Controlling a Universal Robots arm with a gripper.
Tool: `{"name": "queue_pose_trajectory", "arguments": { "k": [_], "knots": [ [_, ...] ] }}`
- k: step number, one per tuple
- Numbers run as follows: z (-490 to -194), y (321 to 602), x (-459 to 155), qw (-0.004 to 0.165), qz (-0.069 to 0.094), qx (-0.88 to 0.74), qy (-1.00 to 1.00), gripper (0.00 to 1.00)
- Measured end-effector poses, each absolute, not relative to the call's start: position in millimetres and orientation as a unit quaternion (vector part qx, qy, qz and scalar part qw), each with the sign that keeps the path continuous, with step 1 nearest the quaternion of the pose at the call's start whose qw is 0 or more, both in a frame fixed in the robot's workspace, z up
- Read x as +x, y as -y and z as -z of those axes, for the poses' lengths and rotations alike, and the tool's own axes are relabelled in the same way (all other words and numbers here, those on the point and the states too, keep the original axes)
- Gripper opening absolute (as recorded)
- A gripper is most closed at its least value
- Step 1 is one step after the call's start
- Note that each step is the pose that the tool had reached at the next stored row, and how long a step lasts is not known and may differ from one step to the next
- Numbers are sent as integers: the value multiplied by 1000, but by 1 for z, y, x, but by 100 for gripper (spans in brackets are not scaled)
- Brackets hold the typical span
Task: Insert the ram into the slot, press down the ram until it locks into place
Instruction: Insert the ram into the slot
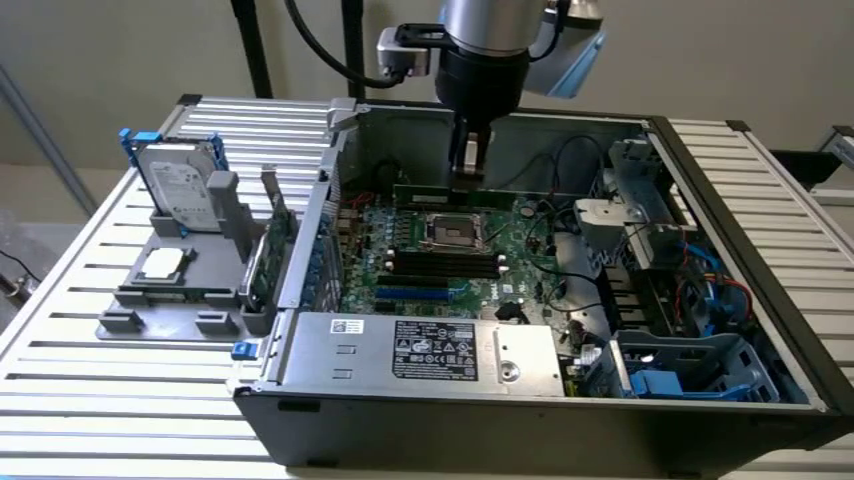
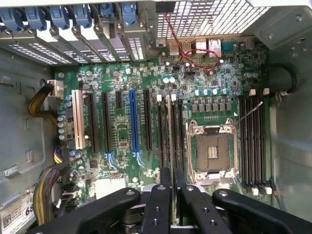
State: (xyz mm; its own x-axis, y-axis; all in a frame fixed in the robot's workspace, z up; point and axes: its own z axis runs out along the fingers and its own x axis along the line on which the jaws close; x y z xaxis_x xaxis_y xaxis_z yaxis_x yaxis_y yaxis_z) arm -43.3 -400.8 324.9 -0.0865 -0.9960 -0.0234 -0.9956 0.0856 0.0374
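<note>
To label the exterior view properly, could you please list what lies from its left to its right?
Silver hard drive in a blue frame → upright green card → long green ram, clamped in the gripper → blue plastic part in the case's corner.

Likely lab: slatted bench [image 1: 80,330], opened computer [image 1: 534,430]
</note>
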Motion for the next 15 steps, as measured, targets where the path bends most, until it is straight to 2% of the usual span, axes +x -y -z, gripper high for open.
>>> {"name": "queue_pose_trajectory", "arguments": {
  "k": [15],
  "knots": [
    [-298, 412, -41, 4, 22, 675, 737, 14]
  ]
}}
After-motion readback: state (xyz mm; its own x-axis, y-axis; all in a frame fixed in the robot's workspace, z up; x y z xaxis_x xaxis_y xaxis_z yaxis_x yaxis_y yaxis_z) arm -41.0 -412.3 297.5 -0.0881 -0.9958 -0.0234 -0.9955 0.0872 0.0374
